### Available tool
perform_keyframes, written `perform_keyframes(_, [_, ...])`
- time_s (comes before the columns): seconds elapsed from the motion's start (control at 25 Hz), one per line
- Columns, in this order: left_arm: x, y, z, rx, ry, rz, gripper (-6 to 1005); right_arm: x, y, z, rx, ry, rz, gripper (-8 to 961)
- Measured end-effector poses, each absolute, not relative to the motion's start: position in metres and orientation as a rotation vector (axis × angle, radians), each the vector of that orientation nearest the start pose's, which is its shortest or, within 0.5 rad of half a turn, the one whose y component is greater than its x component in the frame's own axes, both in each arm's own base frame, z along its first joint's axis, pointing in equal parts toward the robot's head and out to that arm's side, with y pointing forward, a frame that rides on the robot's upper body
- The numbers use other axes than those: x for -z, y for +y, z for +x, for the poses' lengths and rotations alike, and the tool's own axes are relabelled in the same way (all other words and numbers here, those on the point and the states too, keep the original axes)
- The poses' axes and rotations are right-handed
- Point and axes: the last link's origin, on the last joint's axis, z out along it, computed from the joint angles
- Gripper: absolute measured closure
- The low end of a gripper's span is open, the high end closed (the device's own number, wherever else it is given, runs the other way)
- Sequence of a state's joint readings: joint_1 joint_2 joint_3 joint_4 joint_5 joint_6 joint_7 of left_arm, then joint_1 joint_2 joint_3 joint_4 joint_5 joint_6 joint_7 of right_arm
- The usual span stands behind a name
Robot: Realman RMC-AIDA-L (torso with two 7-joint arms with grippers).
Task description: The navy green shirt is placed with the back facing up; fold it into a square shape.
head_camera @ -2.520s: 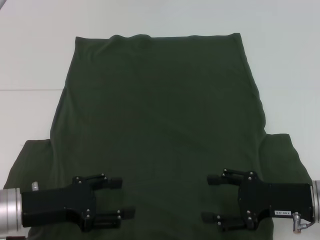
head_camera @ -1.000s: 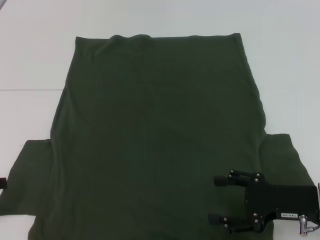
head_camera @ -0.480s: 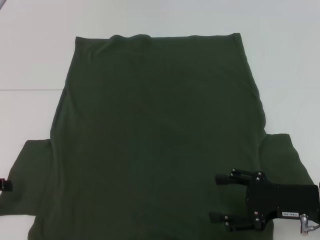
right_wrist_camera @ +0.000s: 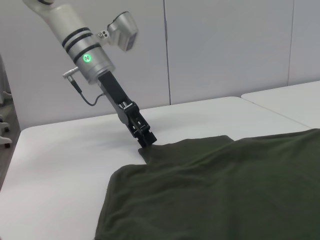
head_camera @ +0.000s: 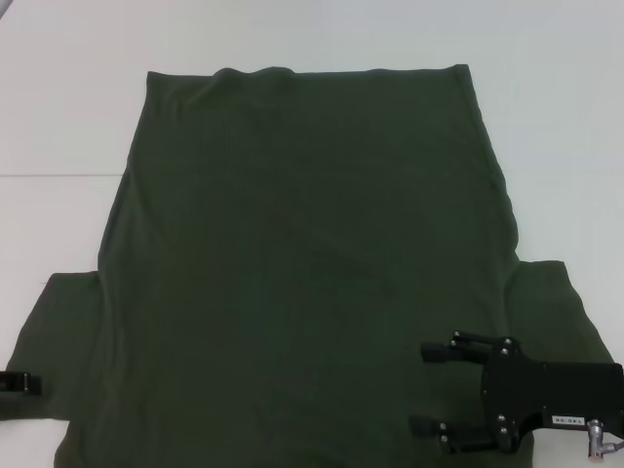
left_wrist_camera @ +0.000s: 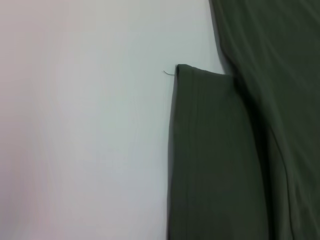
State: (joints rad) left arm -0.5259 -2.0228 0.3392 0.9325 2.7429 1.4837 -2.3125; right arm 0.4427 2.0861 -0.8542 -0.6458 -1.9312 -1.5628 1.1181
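Observation:
The navy green shirt (head_camera: pixel 302 244) lies flat and spread on the white table, plain side up, both short sleeves out to the sides near me. My right gripper (head_camera: pixel 427 388) hovers open over the shirt's near right part, beside the right sleeve, with nothing between its fingers. Only a black tip of my left gripper (head_camera: pixel 19 382) shows at the outer edge of the left sleeve. The right wrist view shows that left gripper (right_wrist_camera: pixel 146 141) pointing down at the sleeve's corner on the shirt (right_wrist_camera: pixel 225 190). In the left wrist view the sleeve (left_wrist_camera: pixel 210 160) lies flat.
The white table (head_camera: pixel 546 117) extends bare around the shirt on the left, right and far sides. A seam line crosses the table on the left (head_camera: pixel 58 175). A grey wall (right_wrist_camera: pixel 225 50) stands behind the table.
My left gripper has left the shirt's near left part and moved out to the left sleeve's edge. The right gripper has drifted slightly right and nearer to me, still open.

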Motion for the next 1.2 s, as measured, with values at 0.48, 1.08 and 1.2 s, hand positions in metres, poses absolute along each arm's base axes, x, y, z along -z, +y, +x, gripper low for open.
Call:
perform_keyframes(0.48, [-0.104,0.317,-0.370,0.072,-1.723,-1.912,171,0.022,0.300,0.273,-0.637,0.313,-2.823,36])
perform_keyframes(1.08, [-0.093,0.318,-0.371,0.019,-1.759,-1.934,171,0.022,0.302,0.271,-0.636,0.307,-2.827,36])
perform_keyframes(1.2, [-0.092,0.318,-0.370,0.020,-1.755,-1.951,171,0.022,0.302,0.271,-0.636,0.307,-2.827,36])
